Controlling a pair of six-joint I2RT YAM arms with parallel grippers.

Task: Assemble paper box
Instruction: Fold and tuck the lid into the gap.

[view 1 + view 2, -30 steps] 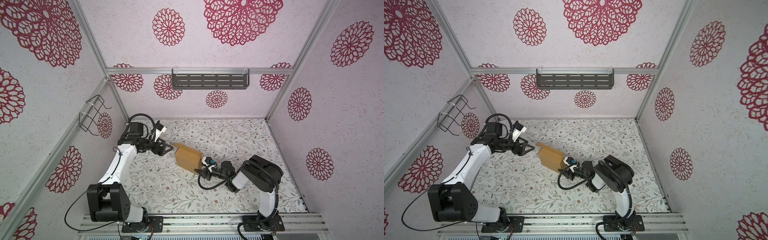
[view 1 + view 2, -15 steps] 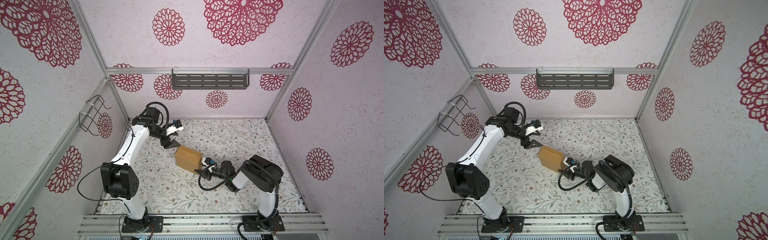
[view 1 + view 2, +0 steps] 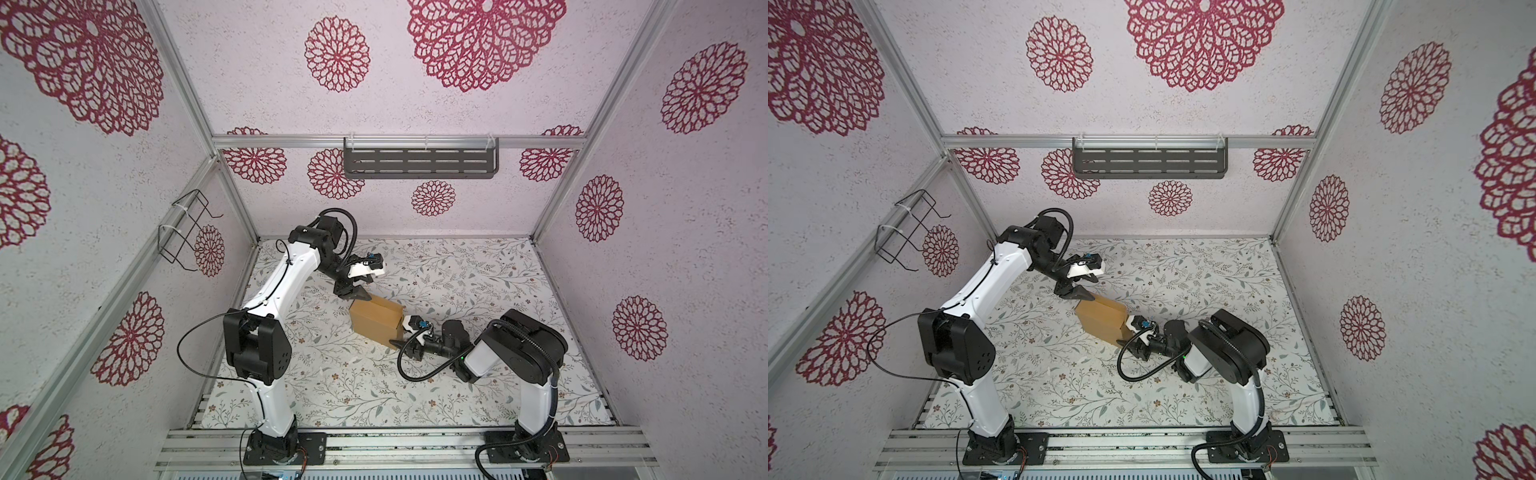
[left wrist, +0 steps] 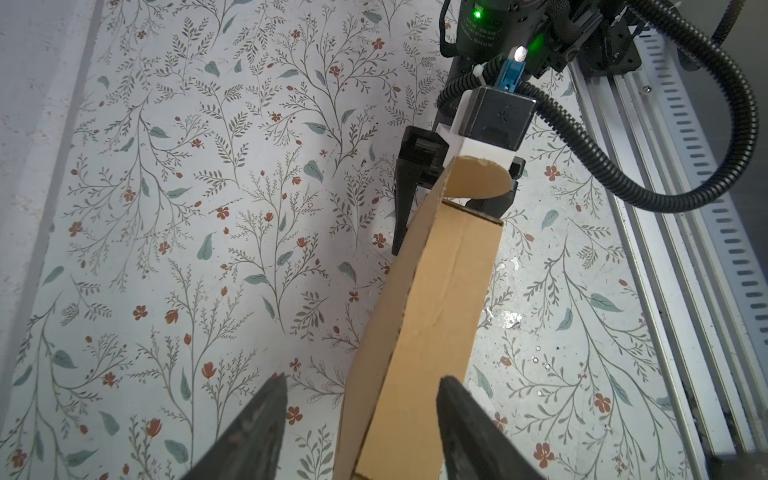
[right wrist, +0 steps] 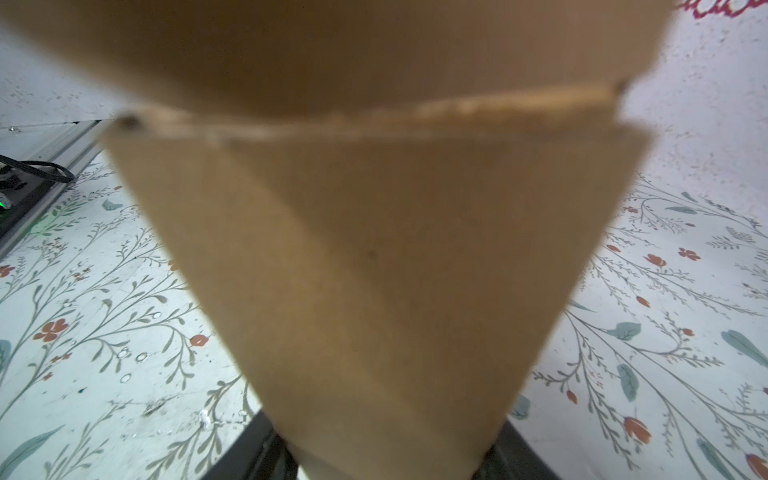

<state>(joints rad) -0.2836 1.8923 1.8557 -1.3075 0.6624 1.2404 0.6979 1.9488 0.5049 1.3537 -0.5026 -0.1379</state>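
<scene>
The paper box point(image 3: 376, 322) point(image 3: 1102, 322) is a folded tan cardboard box lying on the floral mat mid-table in both top views. My right gripper point(image 3: 401, 337) point(image 3: 1128, 337) is part open around its near right end. In the right wrist view cardboard point(image 5: 374, 270) fills the space between the dark fingers point(image 5: 257, 451). My left gripper point(image 3: 356, 293) point(image 3: 1077, 293) hovers at the box's far left corner. In the left wrist view it point(image 4: 363, 377) stands open astride the box point(image 4: 432, 311); one fingertip overlaps the box's edge and the other is clear of it. A rounded flap point(image 4: 478, 178) sticks up at the held end.
A dark slotted shelf point(image 3: 419, 163) hangs on the back wall. A wire basket point(image 3: 187, 232) is fixed to the left wall. The aluminium base rail point(image 3: 374, 440) runs along the front. Small white scraps point(image 3: 353, 360) lie on the mat near the box.
My left arm has swung from the box's left side round to its far corner, and its jaws have narrowed. The right arm and the box have not moved.
</scene>
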